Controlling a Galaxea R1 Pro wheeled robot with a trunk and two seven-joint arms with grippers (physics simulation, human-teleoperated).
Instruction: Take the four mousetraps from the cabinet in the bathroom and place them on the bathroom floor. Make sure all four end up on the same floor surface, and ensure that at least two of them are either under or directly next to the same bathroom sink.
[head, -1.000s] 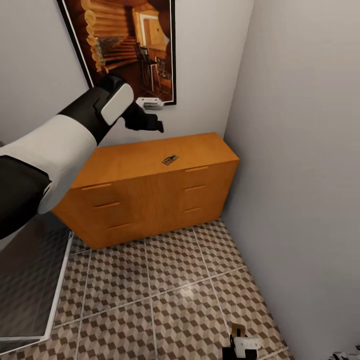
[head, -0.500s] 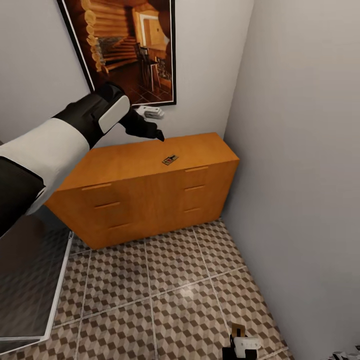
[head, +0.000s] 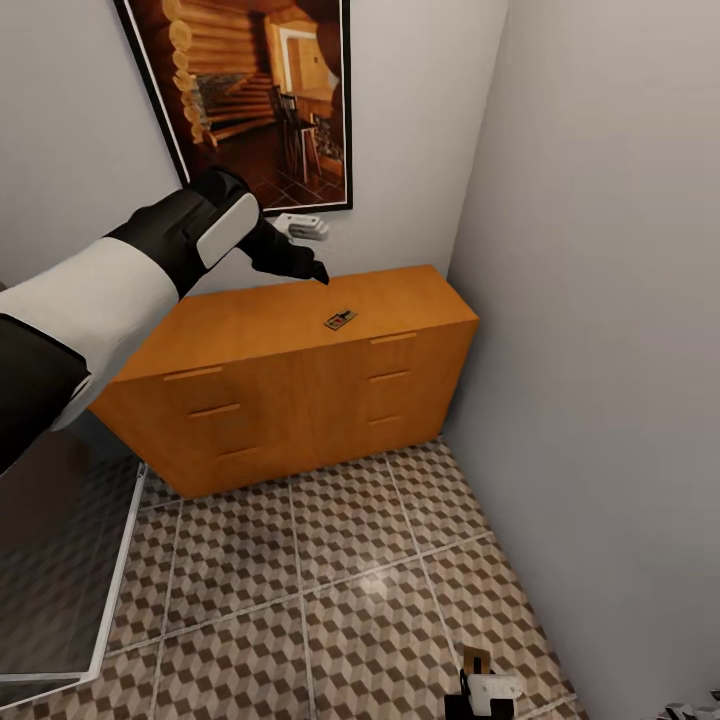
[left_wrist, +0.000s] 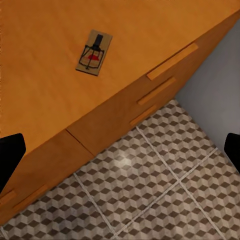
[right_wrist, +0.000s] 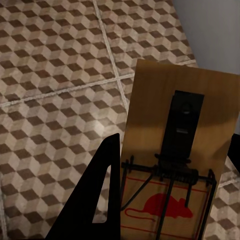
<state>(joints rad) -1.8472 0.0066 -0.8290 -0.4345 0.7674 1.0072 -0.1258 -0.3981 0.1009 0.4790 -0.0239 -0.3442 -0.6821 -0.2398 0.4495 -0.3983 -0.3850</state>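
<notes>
Lowering over the last second, my left gripper (head: 305, 268) has come down from in front of the framed cabin poster (head: 255, 95) toward the back of the cabinet (head: 290, 375) top, then all but stopped. Its jaws are spread wide, nothing between them. That puts it above and behind the lone mousetrap (head: 340, 320) lying flat near the cabinet top's front edge, over the right drawer column, so I judge the pick is next. My right gripper (right_wrist: 165, 200) hangs low over the bathroom floor (head: 330, 570), well in front of the cabinet, clamped on a second mousetrap (right_wrist: 177, 165). Both are thin rectangular wooden boards with dark wire and red print; the cabinet is smooth orange-brown wood, the tiles cube-patterned.
</notes>
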